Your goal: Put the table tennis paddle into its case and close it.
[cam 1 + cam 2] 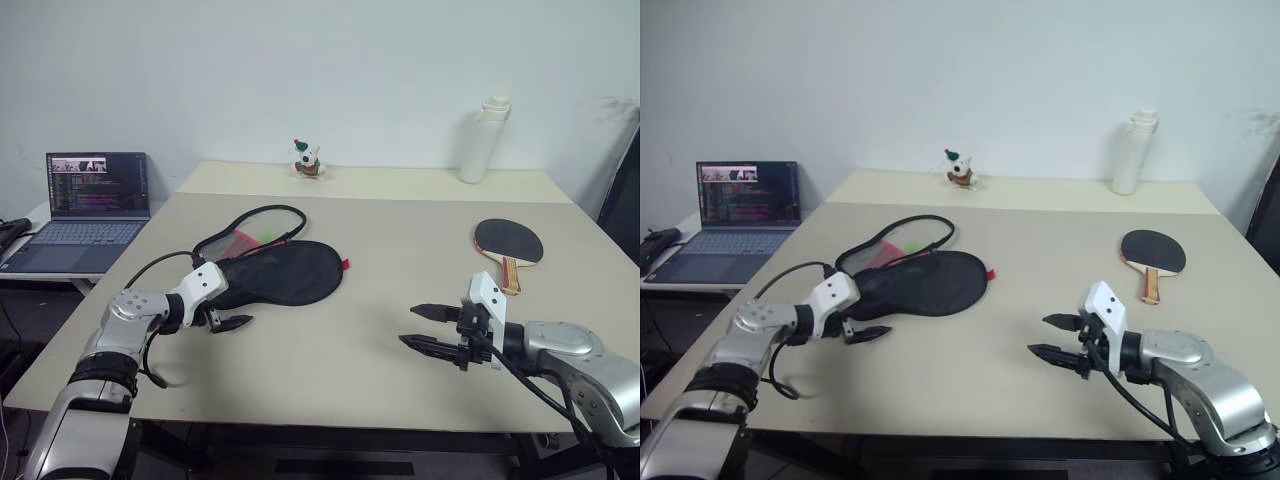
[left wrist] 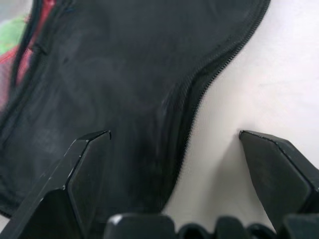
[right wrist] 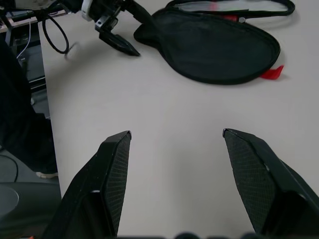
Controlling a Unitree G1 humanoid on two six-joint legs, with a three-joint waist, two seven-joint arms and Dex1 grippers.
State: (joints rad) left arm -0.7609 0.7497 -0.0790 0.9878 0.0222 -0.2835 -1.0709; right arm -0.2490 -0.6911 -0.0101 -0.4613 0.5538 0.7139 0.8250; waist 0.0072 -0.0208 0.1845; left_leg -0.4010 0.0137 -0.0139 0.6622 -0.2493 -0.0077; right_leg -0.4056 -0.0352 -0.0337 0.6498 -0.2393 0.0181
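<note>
- Jaws of the left gripper (image 1: pixel 232 322) stand released, wide apart, holding nothing; one finger (image 2: pixel 79 169) lies over the near edge of the case (image 1: pixel 275 270), the other over bare table (image 1: pixel 400 240). Contact with the fabric cannot be judged from the wrist view.
- Jaws of the right gripper (image 1: pixel 425 328) also parted, empty, above bare table, pointing toward the left gripper.
- Case lies flat just beyond the left jaws, black rounded part toward the right gripper, black-rimmed mesh flap open behind it.
- Table tennis paddle (image 1: pixel 509 243) lies flat beyond the right jaws, well apart from the case, handle toward the robot.
</note>
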